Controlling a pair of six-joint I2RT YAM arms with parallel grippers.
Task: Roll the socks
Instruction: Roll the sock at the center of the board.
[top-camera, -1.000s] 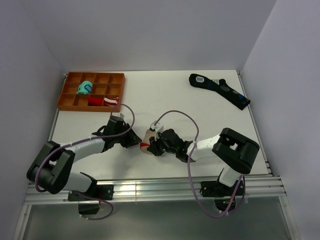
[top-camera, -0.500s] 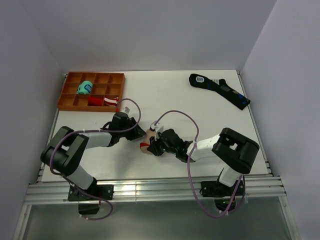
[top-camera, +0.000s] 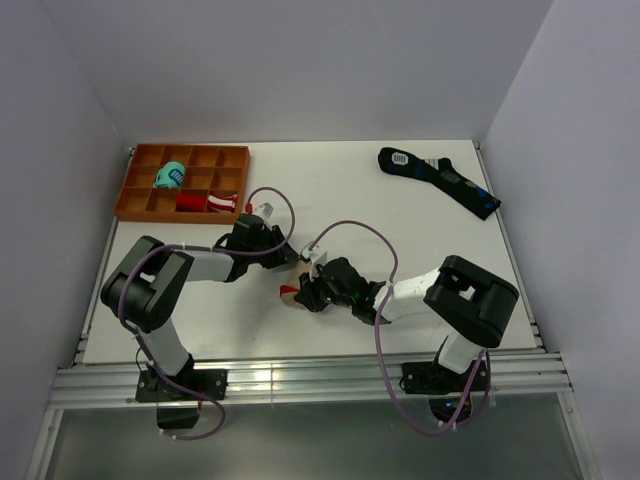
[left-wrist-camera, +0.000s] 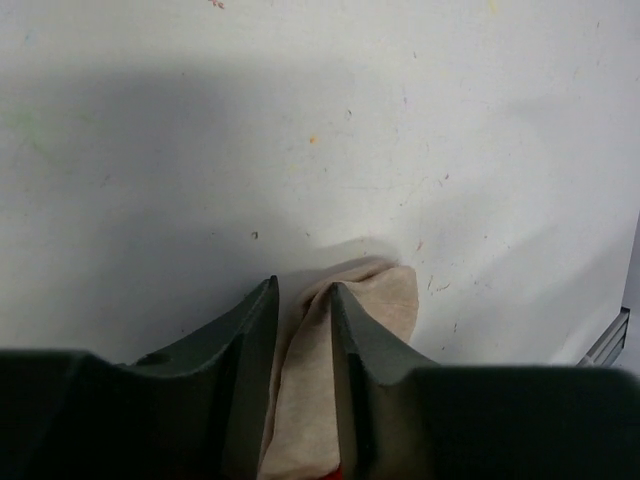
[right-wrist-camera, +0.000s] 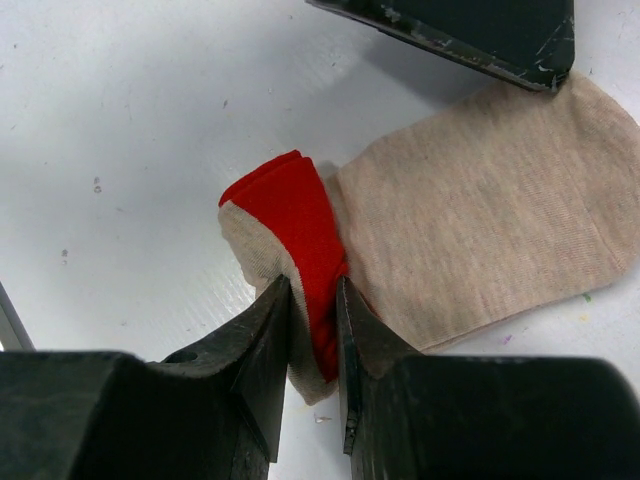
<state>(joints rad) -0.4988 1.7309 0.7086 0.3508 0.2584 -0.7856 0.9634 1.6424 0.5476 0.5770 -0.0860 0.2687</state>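
The white table (top-camera: 400, 220) is scuffed, with small specks on its surface. The socks (top-camera: 297, 270) lie on it between the left gripper (top-camera: 283, 258) and the right gripper (top-camera: 308, 292). Their beige part is gathered up between the left gripper's tips, and their folded red end is at the right gripper's tips. An orange tray (top-camera: 207, 158) rests on the table well beyond the left gripper, off to its outer side. A black sock (top-camera: 440, 178) lies stretched out far ahead of the right gripper, near the table's back corner on that side.
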